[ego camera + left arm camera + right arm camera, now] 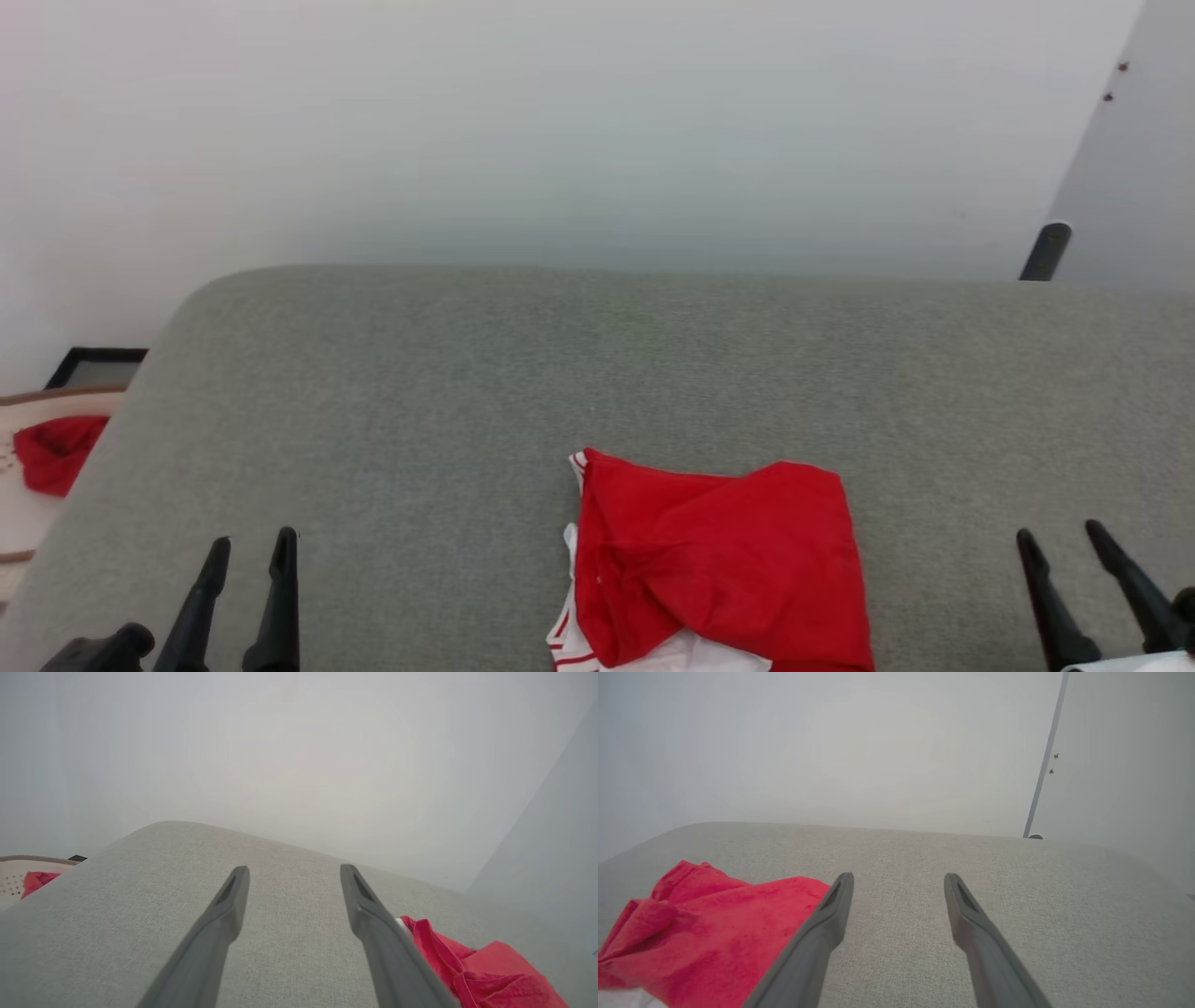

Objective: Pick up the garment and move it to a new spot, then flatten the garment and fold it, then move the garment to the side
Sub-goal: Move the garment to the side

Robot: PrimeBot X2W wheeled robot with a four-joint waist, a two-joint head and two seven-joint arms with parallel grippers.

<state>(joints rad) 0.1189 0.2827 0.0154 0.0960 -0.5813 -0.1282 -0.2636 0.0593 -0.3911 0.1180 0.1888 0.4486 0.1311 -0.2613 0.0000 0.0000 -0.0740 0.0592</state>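
Note:
The garment (pixel 719 560) lies bunched on the grey padded surface (pixel 597 373) near its front edge, red side up, with white fabric and red-white striped trim showing at its left and bottom edges. My left gripper (pixel 249 551) stands open at the lower left, well apart from the garment. At the lower right my right gripper (pixel 1060 537) is open too, a little right of the cloth. In the left wrist view the open left gripper (pixel 294 871) has the garment (pixel 476 970) to its right. The right wrist view shows the open right gripper (pixel 900 878) with the garment (pixel 714 933) on its left.
A pale basket (pixel 23 523) holding a smaller red cloth (pixel 54 453) sits off the left edge of the surface, beside a dark frame (pixel 93 366). A white wall rises behind. A dark post (pixel 1044 250) stands at the far right corner.

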